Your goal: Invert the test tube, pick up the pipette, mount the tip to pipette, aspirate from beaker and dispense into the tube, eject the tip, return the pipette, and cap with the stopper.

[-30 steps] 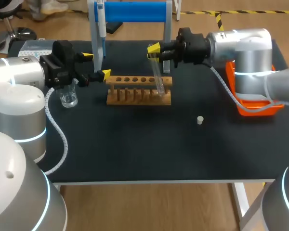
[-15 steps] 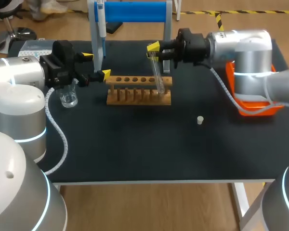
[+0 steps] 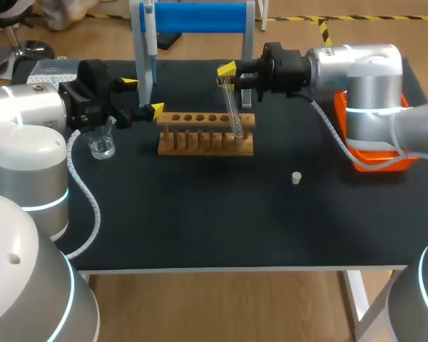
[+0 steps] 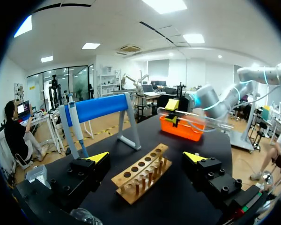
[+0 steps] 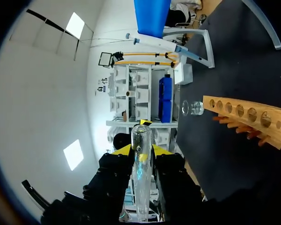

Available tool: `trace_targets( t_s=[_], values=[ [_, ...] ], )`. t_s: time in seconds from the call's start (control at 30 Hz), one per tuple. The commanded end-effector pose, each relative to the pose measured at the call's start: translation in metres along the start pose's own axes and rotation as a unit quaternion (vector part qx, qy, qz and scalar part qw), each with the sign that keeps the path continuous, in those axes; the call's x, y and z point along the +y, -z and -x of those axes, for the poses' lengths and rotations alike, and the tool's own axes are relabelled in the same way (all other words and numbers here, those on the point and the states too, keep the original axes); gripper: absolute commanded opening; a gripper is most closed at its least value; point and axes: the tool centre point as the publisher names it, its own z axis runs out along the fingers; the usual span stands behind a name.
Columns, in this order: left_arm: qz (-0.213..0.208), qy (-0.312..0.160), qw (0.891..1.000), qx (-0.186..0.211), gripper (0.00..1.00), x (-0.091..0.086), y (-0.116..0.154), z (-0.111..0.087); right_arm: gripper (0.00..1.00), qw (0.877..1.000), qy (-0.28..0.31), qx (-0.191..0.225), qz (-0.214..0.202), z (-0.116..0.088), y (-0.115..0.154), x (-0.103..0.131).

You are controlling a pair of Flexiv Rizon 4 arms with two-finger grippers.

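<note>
The tube (image 3: 233,114) is clamped in the right hand (image 3: 229,77) and tilted, with its low end in the air, clear of the rack (image 3: 205,134). A clear beaker (image 3: 101,142) is seen near the left hand (image 3: 143,96), whose fingers are held apart. The stopper (image 3: 297,177) is left alone on the worktop (image 3: 200,214).

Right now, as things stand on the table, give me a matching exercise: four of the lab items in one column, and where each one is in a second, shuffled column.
Items:
1. test tube
2. stopper
3. beaker
4. pipette

Places:
A. lying on its own on the black table
B. hanging on the blue stand
C. standing on the table close by the left arm's jaws
D. held tilted in the right arm's jaws

Pairs: 1-D, 2-A, 3-C, 4-B
</note>
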Motion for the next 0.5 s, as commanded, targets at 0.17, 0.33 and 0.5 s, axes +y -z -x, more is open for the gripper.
trace_targets(
  t_s=[0.17, 0.33, 0.5],
  values=[
    [-0.100, -0.075, 0.990, 0.066, 1.00, -0.013, 0.006, -0.022, 0.00, 1.000, 0.000, -0.001, 0.001, -0.001, 0.000, 0.000],
    [-0.164, -0.145, 0.967, 0.133, 1.00, -0.019, 0.010, -0.044, 0.00, 1.000, 0.000, -0.001, 0.001, -0.001, 0.000, 0.000],
    [-0.196, -0.214, 0.937, 0.194, 1.00, -0.018, 0.012, -0.060, 0.00, 1.000, 0.000, -0.001, 0.001, -0.001, 0.000, 0.000]
  ],
)
